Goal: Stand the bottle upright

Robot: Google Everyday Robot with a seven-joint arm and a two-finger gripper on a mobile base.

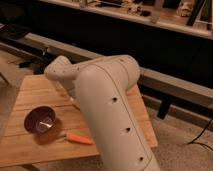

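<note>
One big arm (112,110) covers middle of table (30,92); gripper mostly hidden behind it, no bottle seen, so grip state cannot tell. Purple bowl (40,120) left, carrot (80,138) near. Likely risk: arm or gripper knocks the white cup over.
</note>
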